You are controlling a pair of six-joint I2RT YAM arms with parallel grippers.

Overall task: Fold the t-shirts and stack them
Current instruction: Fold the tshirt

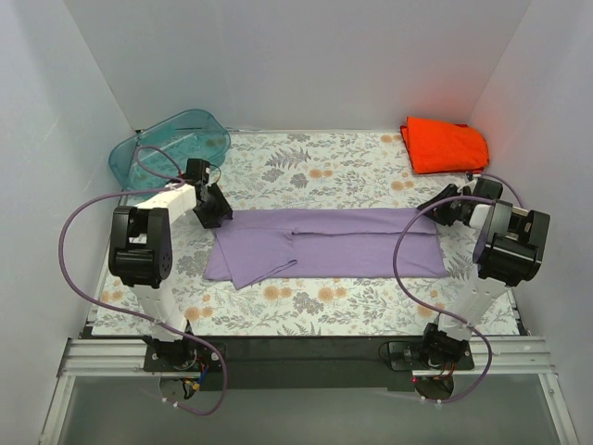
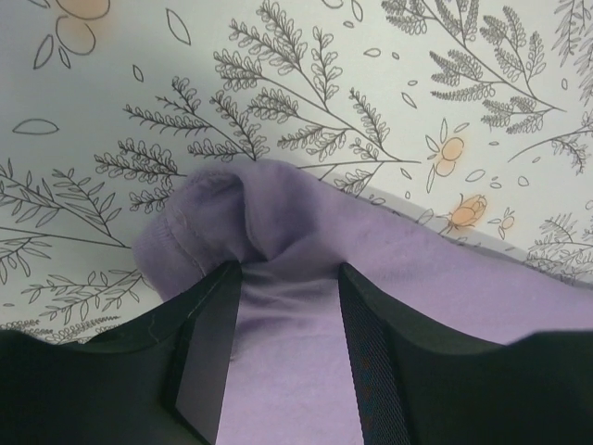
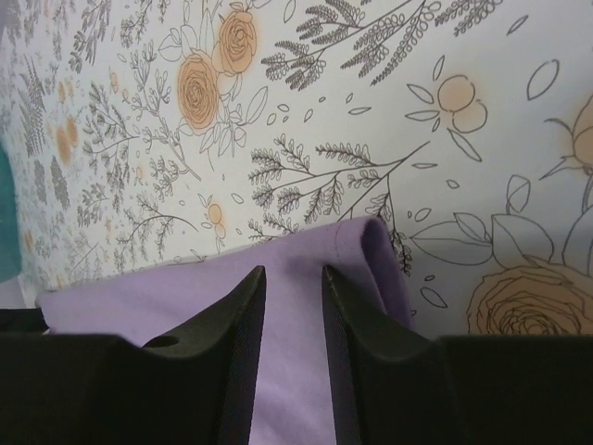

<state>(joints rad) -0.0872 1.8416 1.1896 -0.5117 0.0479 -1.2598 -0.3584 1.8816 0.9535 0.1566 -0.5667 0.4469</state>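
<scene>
The lavender t-shirt [image 1: 334,243] lies flat across the middle of the floral table as a long band, with a flap folded down at its left end. My left gripper [image 1: 215,215] is at its upper left corner. In the left wrist view that gripper [image 2: 287,269] stands open, with the bunched lavender cloth [image 2: 278,209] between and just ahead of its fingertips. My right gripper [image 1: 434,209] is at the upper right corner. Its jaws [image 3: 292,273] stand a narrow gap apart astride the lavender hem [image 3: 357,243], which curls up there. The orange-red t-shirt [image 1: 445,144] lies folded at the back right.
A translucent teal tub [image 1: 171,139] stands tilted at the back left, just behind the left arm. White walls close in the table on three sides. Purple cables loop off both arms.
</scene>
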